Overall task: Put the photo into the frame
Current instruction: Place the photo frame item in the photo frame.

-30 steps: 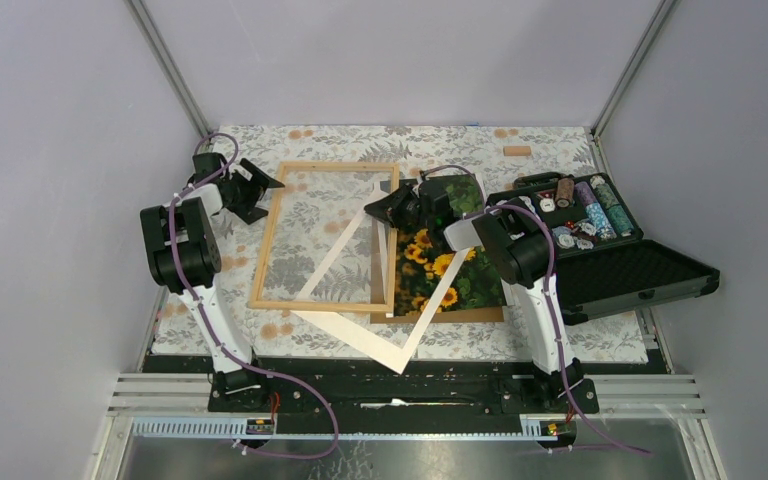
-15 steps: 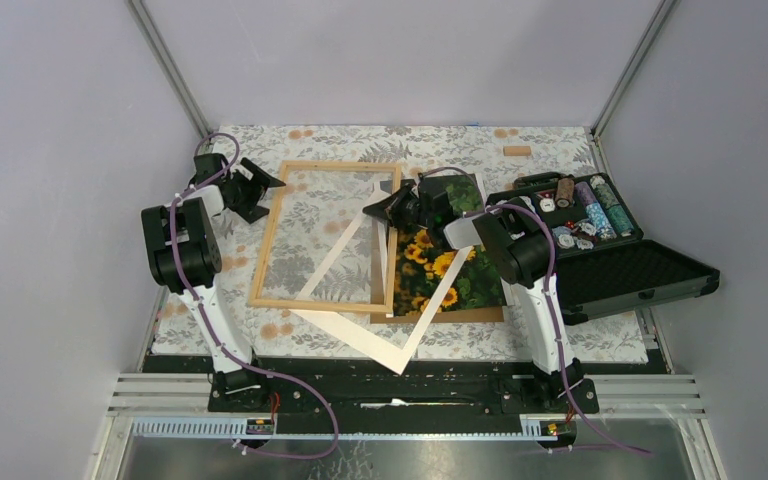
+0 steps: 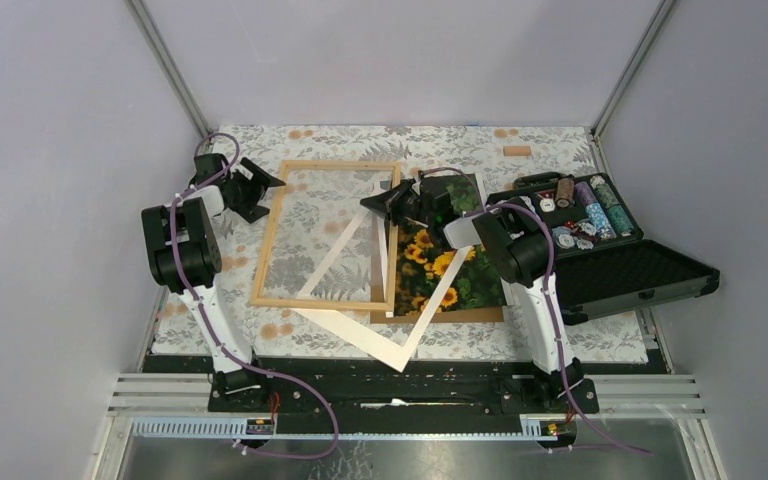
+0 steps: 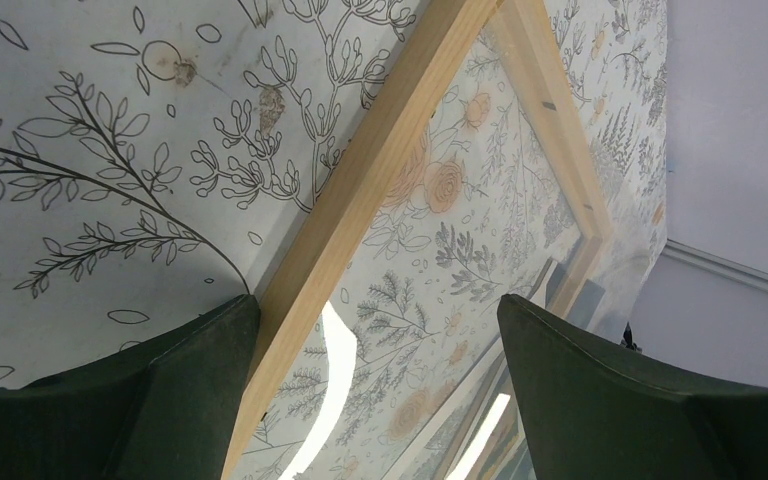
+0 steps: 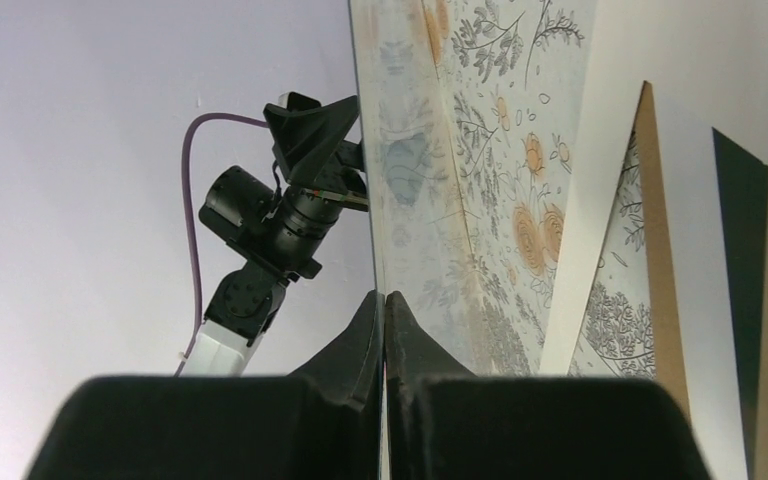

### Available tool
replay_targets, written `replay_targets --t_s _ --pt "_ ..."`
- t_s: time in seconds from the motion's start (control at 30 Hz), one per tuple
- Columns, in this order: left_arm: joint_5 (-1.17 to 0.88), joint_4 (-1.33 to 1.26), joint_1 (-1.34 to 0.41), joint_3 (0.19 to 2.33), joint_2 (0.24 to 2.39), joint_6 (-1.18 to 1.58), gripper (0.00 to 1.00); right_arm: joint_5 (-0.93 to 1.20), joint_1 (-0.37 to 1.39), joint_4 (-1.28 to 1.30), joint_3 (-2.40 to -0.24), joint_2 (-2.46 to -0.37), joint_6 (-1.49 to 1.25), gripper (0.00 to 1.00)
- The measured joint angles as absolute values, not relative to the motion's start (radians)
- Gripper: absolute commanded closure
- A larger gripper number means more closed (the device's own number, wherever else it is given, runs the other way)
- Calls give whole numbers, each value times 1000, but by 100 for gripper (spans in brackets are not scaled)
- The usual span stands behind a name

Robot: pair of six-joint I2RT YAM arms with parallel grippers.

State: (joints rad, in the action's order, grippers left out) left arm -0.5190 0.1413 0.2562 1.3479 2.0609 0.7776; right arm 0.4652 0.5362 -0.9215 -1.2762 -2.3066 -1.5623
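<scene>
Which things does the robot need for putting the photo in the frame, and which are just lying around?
For the job:
sunflower photo
wooden frame
white mat

Just lying about:
black case
small wooden block

Plain pale lilac walls [image 3: 390,50] close in three sides, metal posts [image 3: 170,70] in the corners. A leaf-and-flower patterned cloth [image 3: 440,140] covers the bench, evenly lit.

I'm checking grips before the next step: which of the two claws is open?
The left claw, its fingers spread wide with the frame's wooden rail showing between them; the right claw has its fingers pressed together.
</scene>
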Motion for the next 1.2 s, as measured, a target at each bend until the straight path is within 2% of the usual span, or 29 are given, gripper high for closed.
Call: replay_targets --t_s 1.2 --pt "-564 54 256 1307 2058 822 2 425 536 -978 -1239 -2307 -1690 100"
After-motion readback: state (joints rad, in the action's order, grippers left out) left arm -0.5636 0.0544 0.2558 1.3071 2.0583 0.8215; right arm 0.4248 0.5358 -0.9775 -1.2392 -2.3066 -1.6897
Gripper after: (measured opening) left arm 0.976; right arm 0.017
